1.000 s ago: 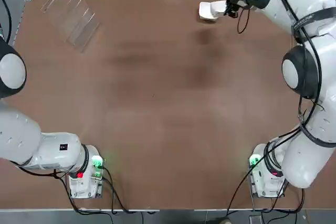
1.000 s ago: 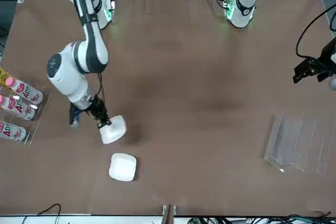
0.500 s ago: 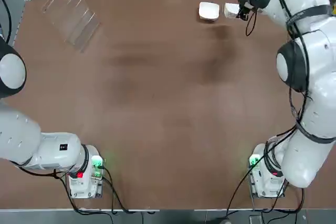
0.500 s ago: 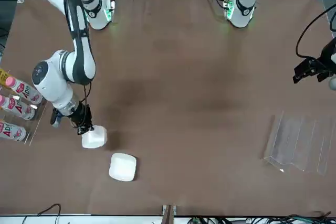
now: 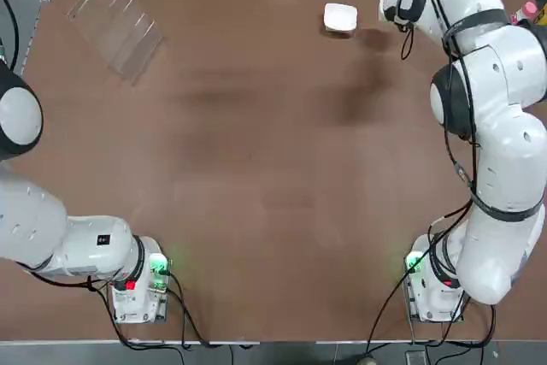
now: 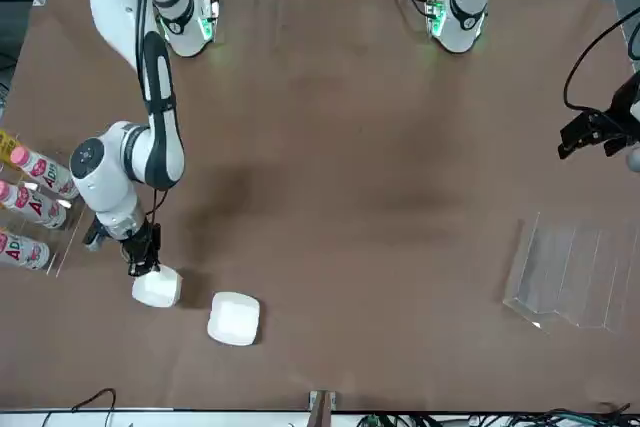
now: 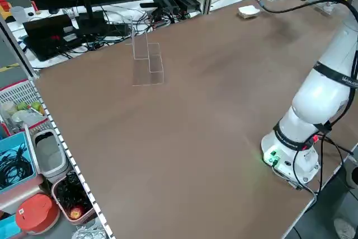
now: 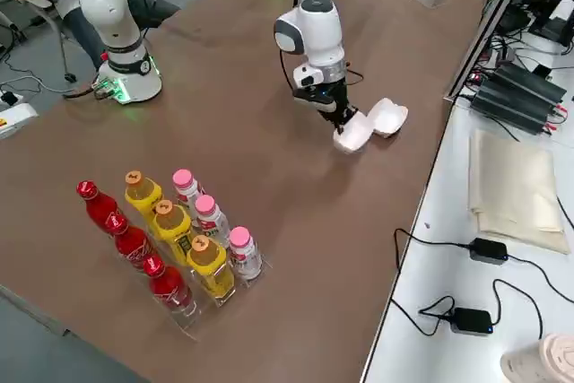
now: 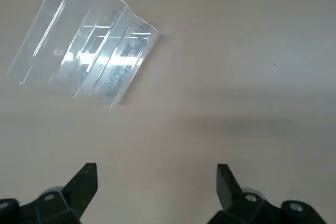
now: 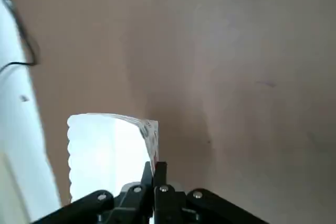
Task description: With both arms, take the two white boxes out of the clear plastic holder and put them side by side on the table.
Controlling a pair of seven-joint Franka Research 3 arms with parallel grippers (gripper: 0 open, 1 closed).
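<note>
Top view: the right gripper (image 5: 395, 8) is at the far table (image 5: 273, 177) edge; the placed box (image 5: 340, 17) lies just beside it. The clear plastic holder (image 5: 115, 30) is well apart and empty.

Front view: the right gripper pinches the held box (image 6: 157, 288), which is still above the tabletop beside the placed box. The left gripper (image 6: 585, 134) is parked, fingers spread, holding nothing.

Right wrist view: fingers clamped on the box edge.

Both boxes are out of the holder. Judged remaining: lower and release the held box.
</note>
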